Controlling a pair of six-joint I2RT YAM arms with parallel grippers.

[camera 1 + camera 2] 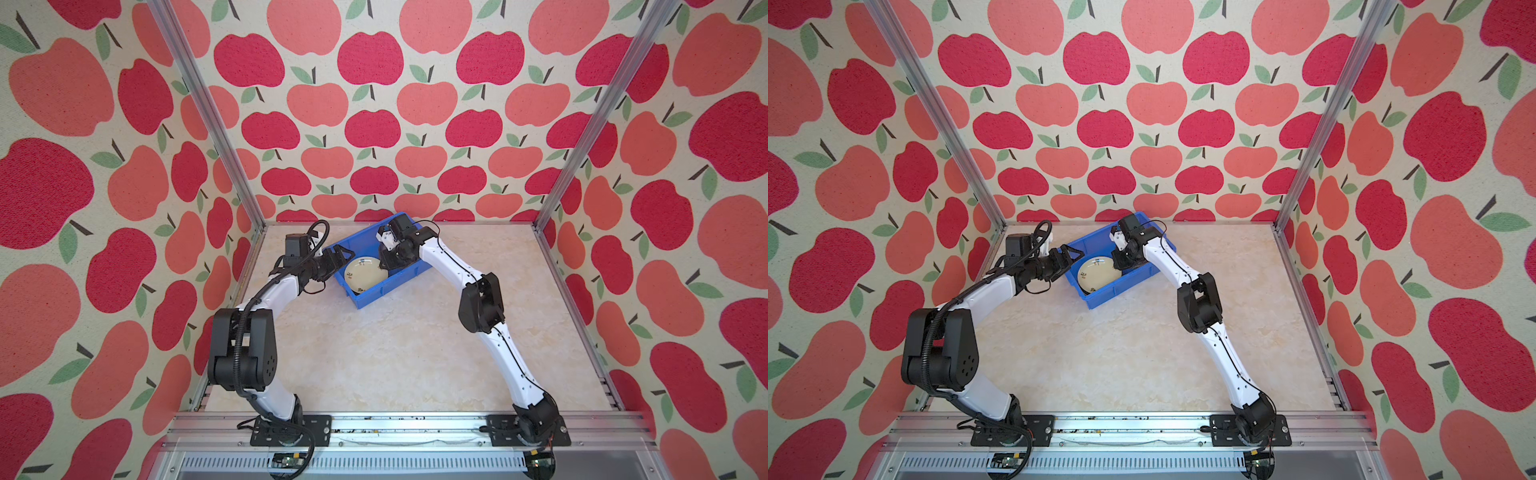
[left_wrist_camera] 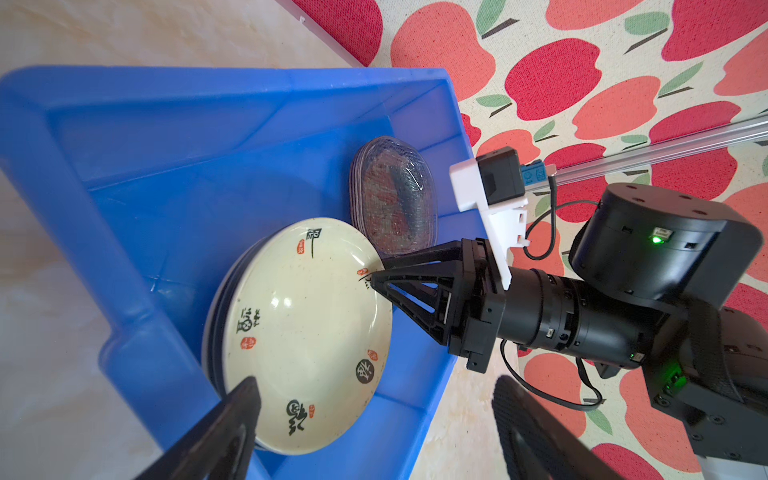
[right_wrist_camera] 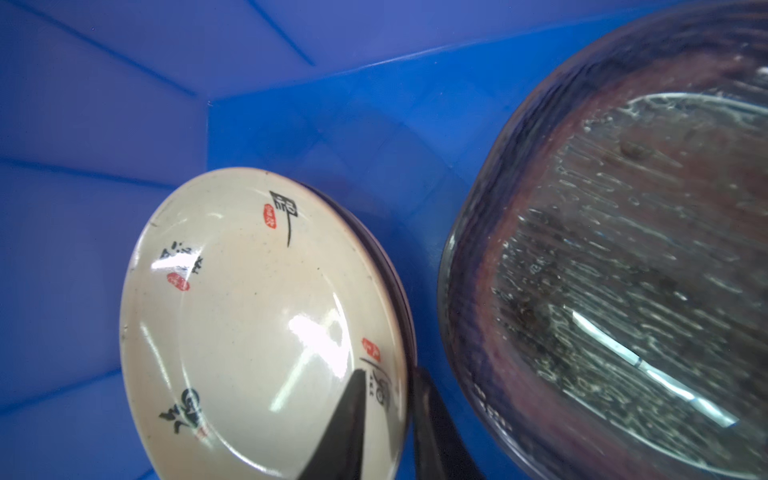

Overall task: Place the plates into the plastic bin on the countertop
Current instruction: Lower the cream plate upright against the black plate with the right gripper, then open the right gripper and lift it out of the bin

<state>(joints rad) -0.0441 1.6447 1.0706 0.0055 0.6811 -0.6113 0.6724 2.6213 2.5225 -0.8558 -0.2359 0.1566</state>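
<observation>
Walls [image 1: 374,124] covered in a print of large red and coral apples with green leaves enclose the scene on three sides. Two aluminium posts, left [image 1: 210,116] and right [image 1: 602,112], rise at the back corners. An aluminium rail [image 1: 407,428] crosses the front, with a slotted grille strip [image 1: 374,462] below it.

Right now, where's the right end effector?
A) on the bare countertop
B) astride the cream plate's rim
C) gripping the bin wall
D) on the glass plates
B: in the right wrist view, the right end effector has one finger over the cream plate and one outside its rim.
</observation>
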